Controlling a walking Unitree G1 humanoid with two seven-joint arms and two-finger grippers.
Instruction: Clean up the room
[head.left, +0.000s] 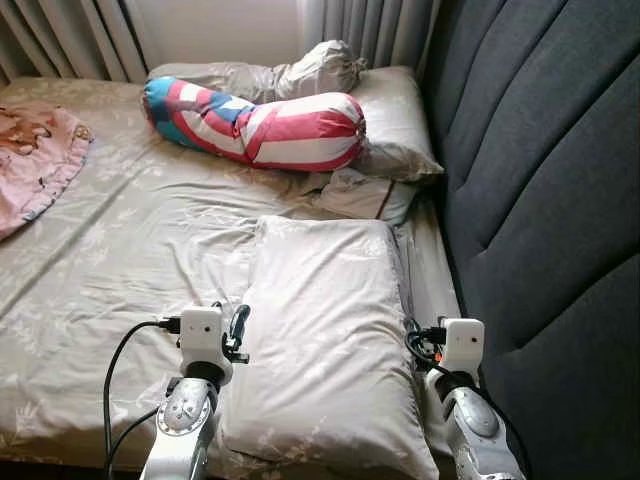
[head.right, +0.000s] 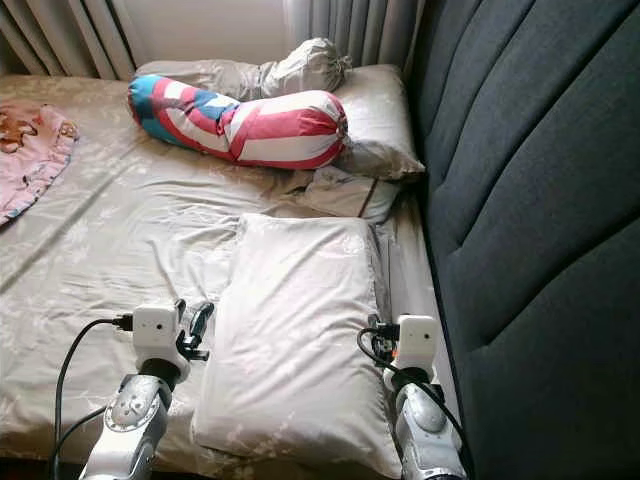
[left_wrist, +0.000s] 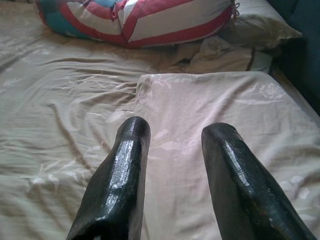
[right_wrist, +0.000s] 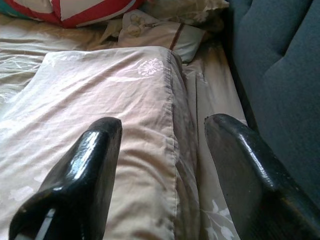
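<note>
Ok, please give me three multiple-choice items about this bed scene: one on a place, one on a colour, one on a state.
1. Where is the large beige pillow?
A. between the two end effectors
B. on the floor
C. on the bolster

2. The bolster is striped:
A. green and black
B. red, white and blue
C. plain yellow

3. The left end effector is:
A. shut on the pillow
B. holding the pink blanket
C. open

Key: 1 A, an arm stands at each side; 2 B, stripes visible; 3 C, fingers apart.
</note>
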